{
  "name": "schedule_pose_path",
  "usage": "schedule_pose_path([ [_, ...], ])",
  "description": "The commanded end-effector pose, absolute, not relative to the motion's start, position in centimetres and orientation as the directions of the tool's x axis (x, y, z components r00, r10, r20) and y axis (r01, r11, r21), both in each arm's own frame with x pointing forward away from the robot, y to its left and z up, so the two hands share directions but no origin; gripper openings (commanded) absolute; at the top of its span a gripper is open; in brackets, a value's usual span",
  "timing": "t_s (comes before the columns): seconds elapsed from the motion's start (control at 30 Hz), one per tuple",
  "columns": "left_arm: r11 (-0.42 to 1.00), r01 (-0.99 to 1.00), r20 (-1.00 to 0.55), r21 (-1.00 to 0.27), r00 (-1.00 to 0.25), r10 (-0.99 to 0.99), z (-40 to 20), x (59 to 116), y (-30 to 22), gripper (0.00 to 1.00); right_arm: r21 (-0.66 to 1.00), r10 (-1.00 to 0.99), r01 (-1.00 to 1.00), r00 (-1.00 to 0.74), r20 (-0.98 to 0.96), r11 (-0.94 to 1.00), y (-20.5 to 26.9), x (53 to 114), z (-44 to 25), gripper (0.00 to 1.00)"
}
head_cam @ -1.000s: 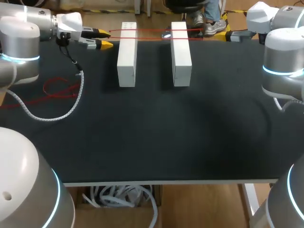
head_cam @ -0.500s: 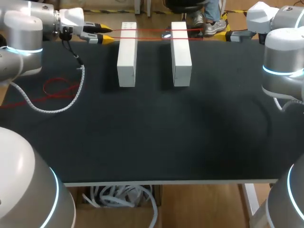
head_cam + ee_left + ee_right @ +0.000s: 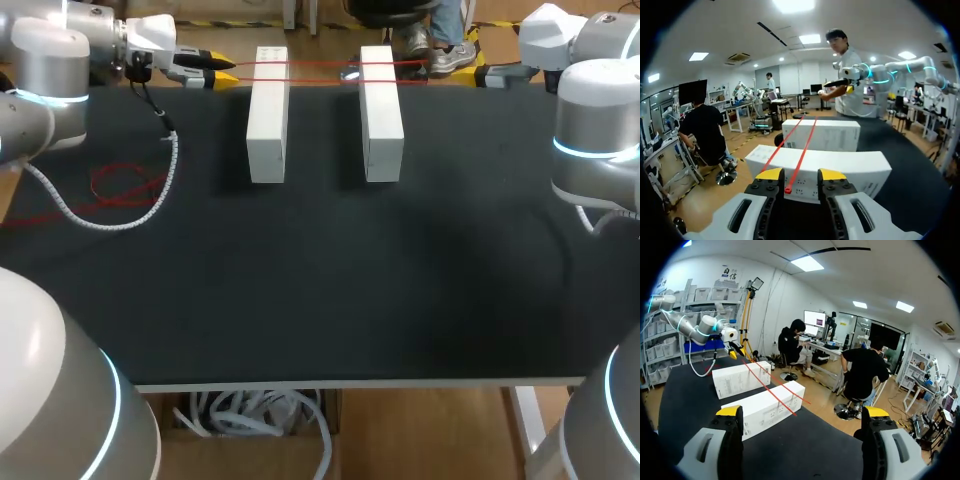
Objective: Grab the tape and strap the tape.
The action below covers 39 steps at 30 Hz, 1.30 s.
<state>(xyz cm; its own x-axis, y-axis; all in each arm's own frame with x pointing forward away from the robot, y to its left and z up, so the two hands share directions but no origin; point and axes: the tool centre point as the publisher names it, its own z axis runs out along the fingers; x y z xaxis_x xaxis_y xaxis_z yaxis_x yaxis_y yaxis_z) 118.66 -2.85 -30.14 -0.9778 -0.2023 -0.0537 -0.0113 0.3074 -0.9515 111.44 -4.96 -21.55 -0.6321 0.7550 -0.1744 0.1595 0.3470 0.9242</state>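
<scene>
The red tape ran in two thin lines across the far ends of two white boxes at the upper middle of the frame, the left-hand box and the right-hand box. A loose red loop lay on the dark table at the middle left. The left gripper sat at the upper left, just beside the tape's ends. In its wrist view one tape end lay between its released fingers, untouched by them. The right gripper waited at the upper right, fingers spread wide, with the tape ahead of it.
</scene>
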Motion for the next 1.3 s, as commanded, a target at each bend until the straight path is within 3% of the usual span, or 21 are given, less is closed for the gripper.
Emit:
schedule_pose_path([
  [0.03, 0.299, -0.023, -0.017, -0.954, -0.991, -0.131, -30.8, 119.5, -2.8, 0.32, 0.925, 0.755, 0.159, -0.633, -0.174, 0.346, -5.0, 111.4, -21.6, 1.00],
  [0.53, 0.282, -0.105, 0.063, -0.954, -0.986, -0.156, -32.9, 119.8, -2.9, 0.29, 0.925, 0.755, 0.159, -0.633, -0.174, 0.346, -5.0, 111.4, -21.6, 1.00],
  [0.6, 0.278, -0.115, 0.071, -0.954, -0.984, -0.163, -33.0, 119.9, -2.9, 0.22, 0.925, 0.755, 0.159, -0.633, -0.174, 0.346, -5.0, 111.4, -21.6, 1.00],
  [1.3, 0.238, -0.101, 0.060, -0.966, -0.983, -0.171, -32.5, 119.7, -2.8, 0.29, 0.925, 0.755, 0.159, -0.633, -0.174, 0.346, -5.0, 111.4, -21.6, 1.00],
])
